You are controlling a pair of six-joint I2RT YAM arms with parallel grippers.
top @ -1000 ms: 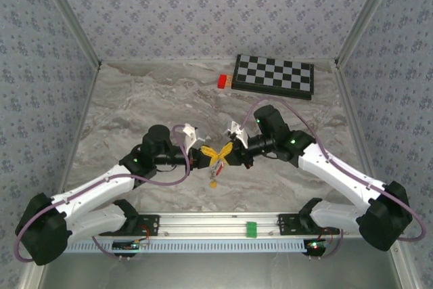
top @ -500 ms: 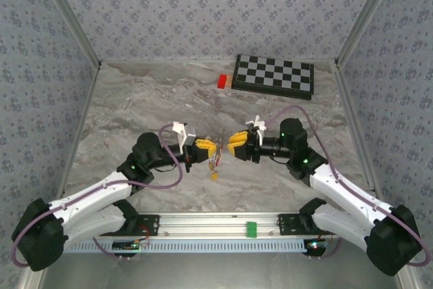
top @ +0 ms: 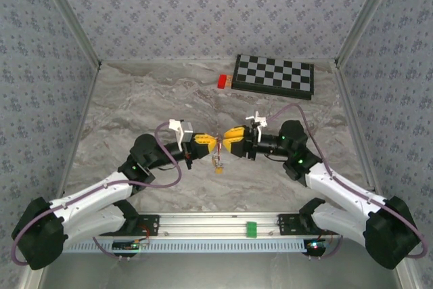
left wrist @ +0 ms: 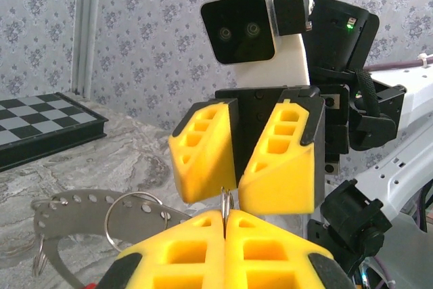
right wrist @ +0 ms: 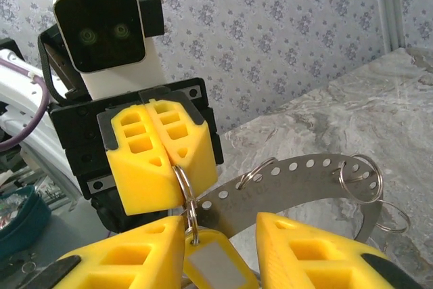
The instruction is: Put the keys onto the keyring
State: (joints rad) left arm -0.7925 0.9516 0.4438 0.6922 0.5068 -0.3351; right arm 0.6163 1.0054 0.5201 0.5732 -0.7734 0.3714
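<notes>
The keys (top: pixel 218 163) are seen from above as a small cluster hanging just below the point where the two grippers meet, over the middle of the marbled table (top: pixel 135 99) and clear of its surface. In the right wrist view, one yellow key head (right wrist: pixel 211 262) is threaded on a small wire ring (right wrist: pixel 183 182) through the hole at its top. The keyring (right wrist: pixel 304 181), a grey perforated band carrying several further wire rings, curves away behind this key and out to one side. The band itself is not clamped. The small wire ring is pinched by the left gripper (top: pixel 215 143), its yellow fingers (left wrist: pixel 183 252) pressed together with the wire caught in the seam between them. The right gripper (top: pixel 225 144) is positioned tip to tip against the left one. Its fingers (right wrist: pixel 298 248) are spread, the yellow key head lies between them, and a visible gap is left on one side of the head. Both arms are reached inward from the near edge of the table, so that the grippers face each other. A folded chessboard (top: pixel 274 76) is located at the far edge of the table, well apart from the grippers, with a red block (top: pixel 222 80) just beside its left end.
</notes>
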